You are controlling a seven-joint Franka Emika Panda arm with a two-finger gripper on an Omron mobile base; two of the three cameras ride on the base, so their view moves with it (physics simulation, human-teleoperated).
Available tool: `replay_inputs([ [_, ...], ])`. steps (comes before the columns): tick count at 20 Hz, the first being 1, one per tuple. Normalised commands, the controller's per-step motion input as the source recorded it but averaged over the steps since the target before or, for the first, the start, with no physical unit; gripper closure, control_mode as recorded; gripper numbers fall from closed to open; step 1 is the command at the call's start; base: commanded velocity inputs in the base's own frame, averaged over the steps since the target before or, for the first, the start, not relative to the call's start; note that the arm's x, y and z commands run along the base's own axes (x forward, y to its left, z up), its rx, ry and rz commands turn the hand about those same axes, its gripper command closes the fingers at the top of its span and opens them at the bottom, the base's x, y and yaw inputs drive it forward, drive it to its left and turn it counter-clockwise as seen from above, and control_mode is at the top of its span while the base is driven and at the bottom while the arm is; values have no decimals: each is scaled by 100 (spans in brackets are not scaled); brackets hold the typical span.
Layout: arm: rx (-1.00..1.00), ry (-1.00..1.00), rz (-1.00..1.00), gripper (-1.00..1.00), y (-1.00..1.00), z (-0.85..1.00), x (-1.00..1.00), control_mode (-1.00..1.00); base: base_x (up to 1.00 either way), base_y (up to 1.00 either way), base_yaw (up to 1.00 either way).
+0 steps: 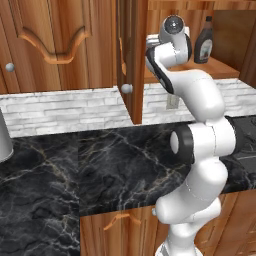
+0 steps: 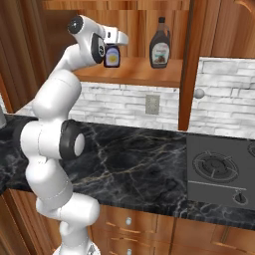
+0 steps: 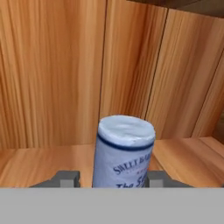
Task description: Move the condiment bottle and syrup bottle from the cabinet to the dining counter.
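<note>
The condiment bottle (image 3: 124, 151) stands upright on the cabinet shelf (image 2: 134, 72), its pale bluish-white cap and label close in the hand view. In the right base view the condiment bottle (image 2: 112, 57) looks dark with a purple and yellow label. My gripper (image 3: 113, 179) reaches into the cabinet with one finger on each side of the bottle. It is open, with a narrow gap showing at the left finger. The gripper (image 2: 114, 49) hangs just over the shelf's left part. The brown syrup bottle (image 2: 160, 45) stands upright to the right, apart from the hand; it is also seen as the syrup bottle (image 1: 204, 42).
The opened cabinet door (image 1: 132, 60) with a silver knob juts toward me, left of the arm. Another door (image 2: 191, 60) stands right of the shelf. A black marble counter (image 1: 100, 170) lies below, with a stove (image 2: 219, 174) at right. A wall outlet (image 2: 152, 104) sits on white brick.
</note>
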Motion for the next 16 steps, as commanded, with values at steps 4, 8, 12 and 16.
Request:
replay_inputs([
  [4, 0, -18, 0, 100, 0, -14, -21, -100, 0, 0, 0],
  [8, 0, -9, 0, 100, 0, -16, -36, -100, 0, 0, 0],
  [12, 0, 3, 0, 100, 0, 0, -59, -100, 0, 0, 0],
  [16, 0, 6, 0, 100, 0, 7, -82, -100, 0, 0, 0],
])
